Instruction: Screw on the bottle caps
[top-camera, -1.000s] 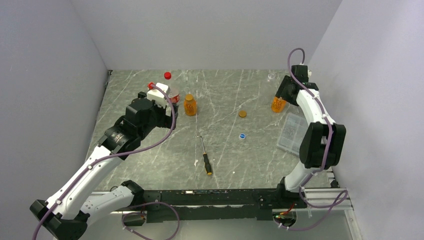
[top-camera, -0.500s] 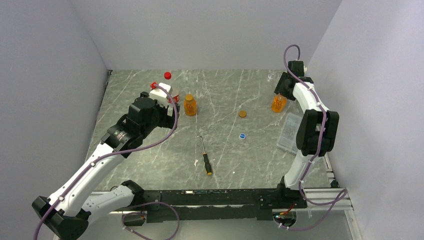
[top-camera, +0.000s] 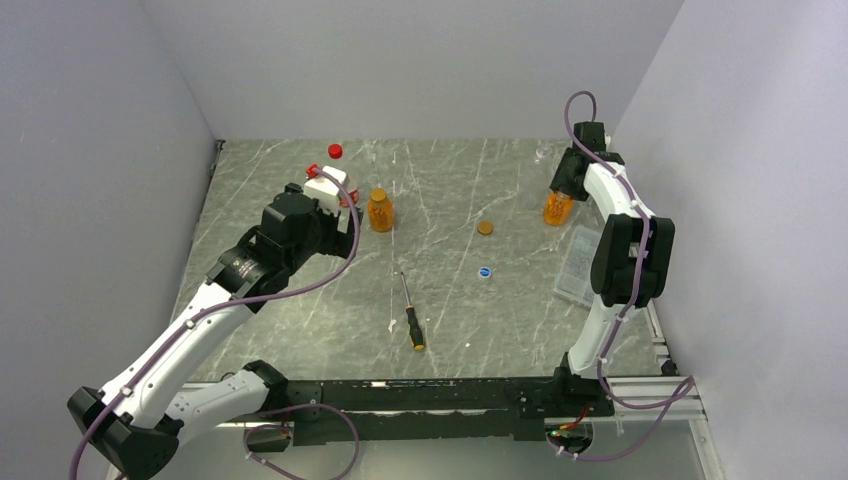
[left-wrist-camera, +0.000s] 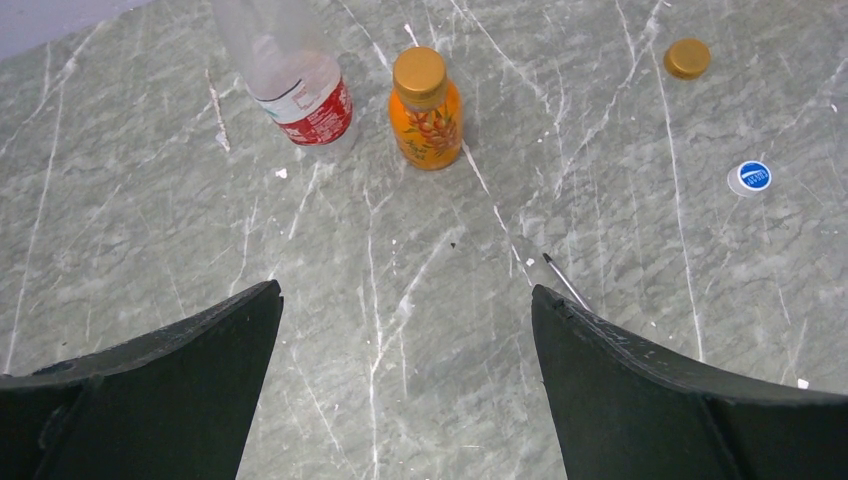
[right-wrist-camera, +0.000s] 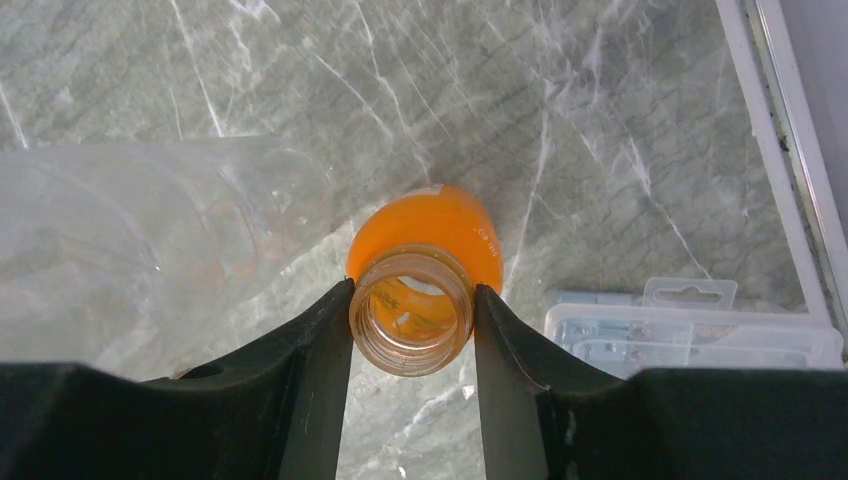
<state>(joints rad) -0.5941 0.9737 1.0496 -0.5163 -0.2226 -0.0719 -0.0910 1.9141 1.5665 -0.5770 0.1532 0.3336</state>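
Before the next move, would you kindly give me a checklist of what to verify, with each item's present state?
1. The right gripper grips the neck of the squat orange plastic bottle from both sides: ok.
2. That bottle upright, mouth uncapped: ok.
3. The left gripper open and empty: ok.
4. The round orange plastic cap lying free on the grey marbled table: ok.
5. Which way up that cap lies: cannot tell.

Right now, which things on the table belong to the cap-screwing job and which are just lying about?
Job: open orange bottle, capped orange bottle, clear bottle, orange cap, blue cap, red cap.
Lying about: screwdriver, plastic box.
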